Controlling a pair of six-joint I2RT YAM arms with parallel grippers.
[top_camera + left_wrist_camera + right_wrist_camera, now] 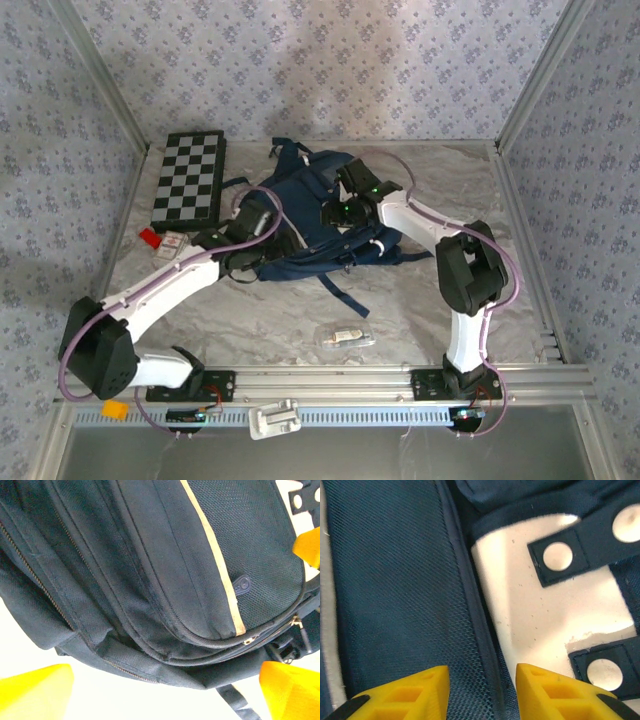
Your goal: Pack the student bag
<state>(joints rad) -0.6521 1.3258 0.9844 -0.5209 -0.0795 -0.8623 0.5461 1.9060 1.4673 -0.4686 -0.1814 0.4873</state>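
Note:
The student bag [305, 205] lies in the middle of the table, navy blue with a pale trim stripe [217, 560] and dark straps. My left gripper [250, 245] is at the bag's left side. In the left wrist view it [165, 695] is open wide, its yellow fingertips [35, 692] far apart just off the bag's zipped lower edge [150, 660]. My right gripper [338, 212] hovers over the top of the bag. Its fingers [405, 695] stand apart over blue mesh [395, 580] and a dark piping seam [470, 610], pinching nothing.
A folded chessboard [190, 178] lies at the back left, with a small red item [150, 237] and a card [172, 245] in front of it. A clear plastic packet [345, 337] lies near the front edge. Metal rails frame the table.

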